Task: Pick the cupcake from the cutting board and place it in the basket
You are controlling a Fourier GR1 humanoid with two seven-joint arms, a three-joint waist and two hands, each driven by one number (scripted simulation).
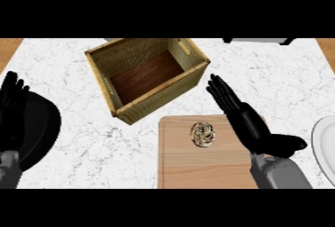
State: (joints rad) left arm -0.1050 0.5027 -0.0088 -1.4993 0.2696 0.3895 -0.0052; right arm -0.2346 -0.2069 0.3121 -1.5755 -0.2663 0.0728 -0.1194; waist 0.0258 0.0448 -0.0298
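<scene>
Dish [40,128], black, is noted at far left, the left hand [13,95] rested open over it. Basket [167,95] is seen near centre, nothing inside. Cupcake [204,134] is found on the cutting board [189,170], ungrasped. Right hand [252,124] is held straight-fingered just beside it. Pick and placement are both judged left to do.

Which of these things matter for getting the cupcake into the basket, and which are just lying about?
For the job: cupcake, cutting board, basket, right hand, open beside the cupcake.
Lying about: black plate, white plate, grey object at the top edge, left hand resting at the left.
</scene>
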